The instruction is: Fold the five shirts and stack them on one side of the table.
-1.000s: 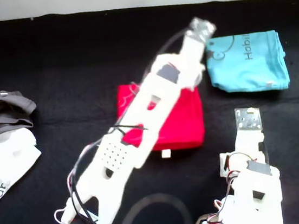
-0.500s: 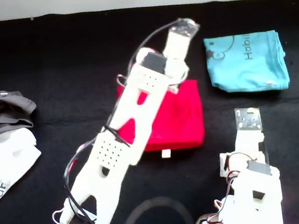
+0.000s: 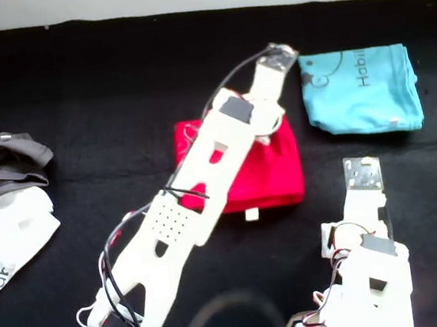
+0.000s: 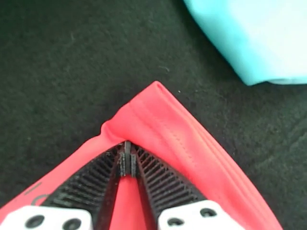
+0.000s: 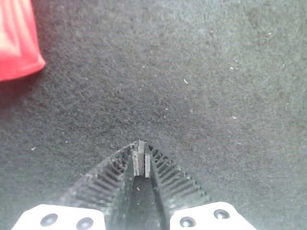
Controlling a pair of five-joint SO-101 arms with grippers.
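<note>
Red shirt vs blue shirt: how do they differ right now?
The red shirt is pressed near a corner by the left gripper; the blue shirt lies untouched. Red sits mid-table; blue sits farther back and right. Both are folded.

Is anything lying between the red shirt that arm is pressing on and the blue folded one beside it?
Nothing visible. The left gripper is pressing on a corner of the red folded shirt, and just a bare strip of black table cloth separates it from the light blue folded shirt.
</note>
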